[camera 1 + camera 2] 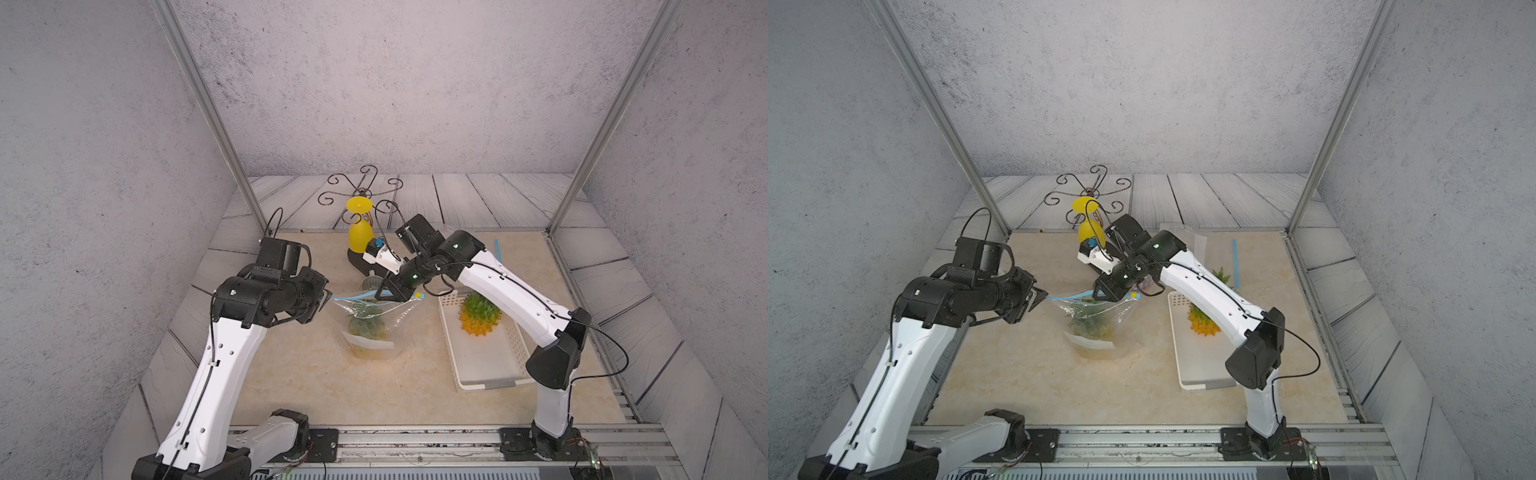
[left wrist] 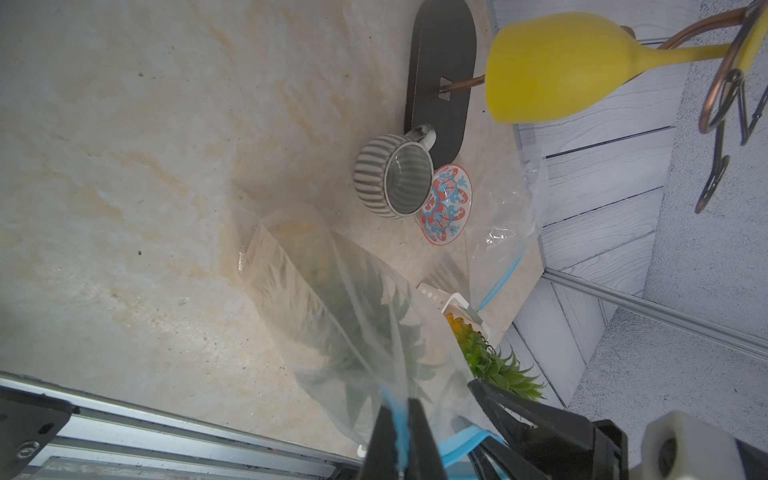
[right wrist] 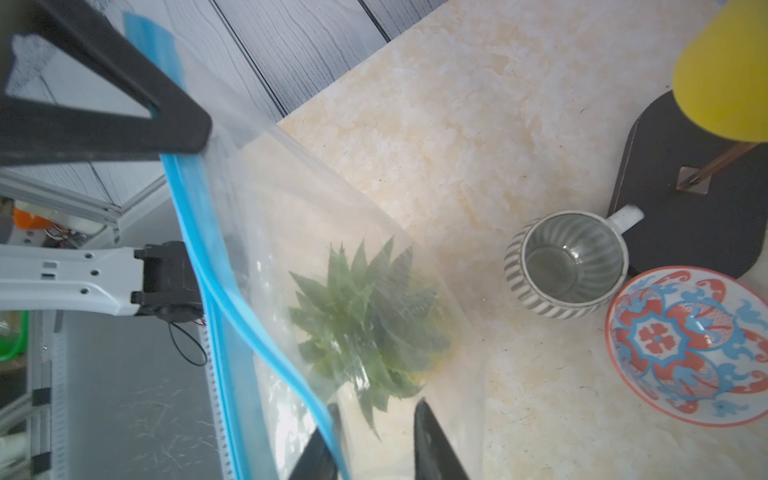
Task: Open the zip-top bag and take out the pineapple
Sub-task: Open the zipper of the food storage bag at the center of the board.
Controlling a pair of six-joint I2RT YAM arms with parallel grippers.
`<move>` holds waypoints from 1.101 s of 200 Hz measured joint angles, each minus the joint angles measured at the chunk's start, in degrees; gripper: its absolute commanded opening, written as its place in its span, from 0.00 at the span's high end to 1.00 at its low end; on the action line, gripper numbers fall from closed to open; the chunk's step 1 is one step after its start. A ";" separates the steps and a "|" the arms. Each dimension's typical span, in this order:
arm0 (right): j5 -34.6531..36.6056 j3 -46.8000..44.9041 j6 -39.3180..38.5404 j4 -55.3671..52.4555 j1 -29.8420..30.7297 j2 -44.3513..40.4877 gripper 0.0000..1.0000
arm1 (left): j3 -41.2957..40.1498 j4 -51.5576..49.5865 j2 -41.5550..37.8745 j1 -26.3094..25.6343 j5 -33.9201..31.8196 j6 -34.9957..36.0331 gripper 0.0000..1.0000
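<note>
The step in hand looks like the opening of the bag; the pineapple has not been taken out. The clear plastic zip-top bag with a blue zip strip [image 1: 374, 332] stands near the middle of the pale marble-patterned table [image 1: 299, 374]. It is held up by its top edge, and its bottom appears to rest on the table. The green-leaved, yellow-bodied toy pineapple [image 3: 370, 316] sits low inside it, with its leaves pointing up toward the mouth.

The left claw [image 2: 399, 409] is pinched tight on the blue strip at one corner of the bag, and both top views show it there [image 1: 1038, 296]. The right claw [image 3: 376, 405] is at the same top edge, further along the strip. Its fingers stand apart with a plain gap, and bag film and a leaf tip show between them. One finger [image 3: 320, 449] lies against the blue strip, but no firm hold on it can be seen. In the right wrist view the strip splits into two blue lines, so the mouth seems already partly parted.

The next move probably calls for the right claw to close on one lip alone. It would then draw that lip away from the left claw's corner to widen the mouth before reaching for the leaves. The film is thin and slack, so catching both lips together would hold the bag shut.

A second pineapple [image 1: 478, 313] lies in the white perforated plastic basket [image 1: 486, 374] just beside the bag.
</note>
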 measured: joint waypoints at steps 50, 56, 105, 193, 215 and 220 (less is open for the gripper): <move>4.20 -1.90 0.72 2.25 1.95 -1.27 0.98 | 5.29 -1.31 -0.52 -0.90 -0.07 -0.39 0.62; 5.03 -2.45 0.81 2.73 2.43 -1.62 0.98 | 6.12 -1.73 -0.79 -0.98 -0.04 -0.31 0.62; 10.84 -6.47 -0.68 5.86 5.84 -5.90 0.75 | 5.38 -5.01 -3.72 -1.16 -3.10 0.22 0.37; 26.91 -17.88 -16.85 14.58 9.73 -11.65 0.34 | 4.42 -2.21 -0.42 -1.16 -3.89 -2.23 0.38; 29.24 -21.07 -20.87 18.14 10.73 -14.80 0.29 | 3.82 -1.70 -0.04 -1.16 -3.91 -2.56 0.38; 29.53 -21.75 -21.57 18.93 10.91 -15.54 0.28 | 3.72 -1.66 0.09 -1.16 -3.93 -2.60 0.38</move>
